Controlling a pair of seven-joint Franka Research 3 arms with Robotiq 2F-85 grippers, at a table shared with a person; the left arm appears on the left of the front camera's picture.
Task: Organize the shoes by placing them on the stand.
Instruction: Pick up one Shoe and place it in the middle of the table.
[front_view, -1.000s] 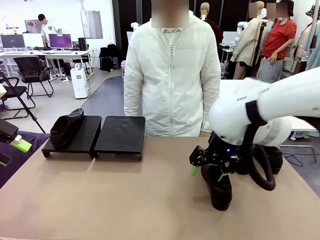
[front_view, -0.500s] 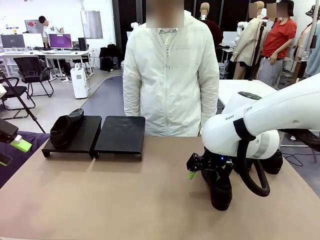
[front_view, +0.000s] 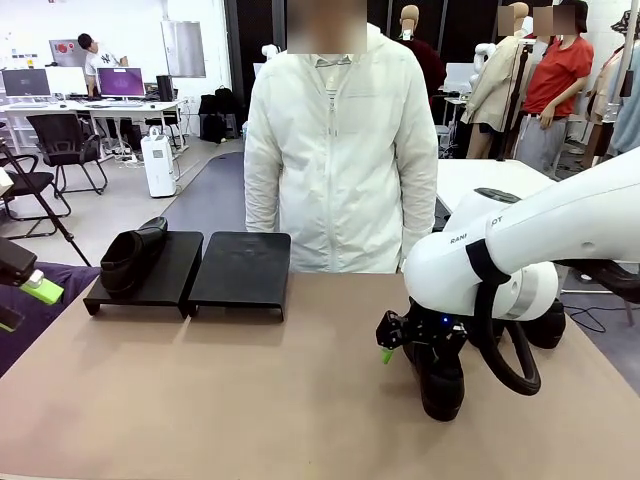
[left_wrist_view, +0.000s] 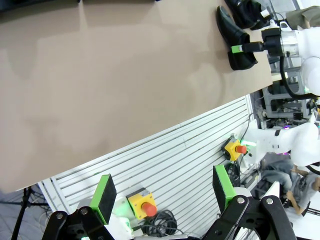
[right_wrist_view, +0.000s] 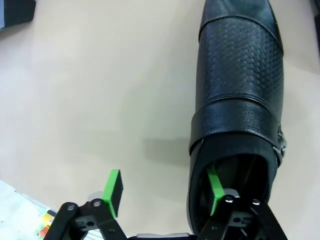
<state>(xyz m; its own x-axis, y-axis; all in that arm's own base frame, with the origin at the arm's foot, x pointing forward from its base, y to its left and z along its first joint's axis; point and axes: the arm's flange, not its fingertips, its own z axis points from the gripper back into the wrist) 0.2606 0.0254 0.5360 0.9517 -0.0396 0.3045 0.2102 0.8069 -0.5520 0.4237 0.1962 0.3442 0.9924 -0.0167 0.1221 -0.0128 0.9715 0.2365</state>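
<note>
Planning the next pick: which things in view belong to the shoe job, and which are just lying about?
Job: stand; left-panel shoe; near shoe, at the right gripper; far shoe beside it.
Lying about: office chair; monitor; white floor unit; yellow red-button box.

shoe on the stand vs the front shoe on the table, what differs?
The shoe on the stand sits on the left panel of the stand; the front shoe lies on the table. The shoe on the stand is untouched; the right gripper straddles the front shoe's side wall, one finger inside, jaws open. Both black, glossy leather.
</note>
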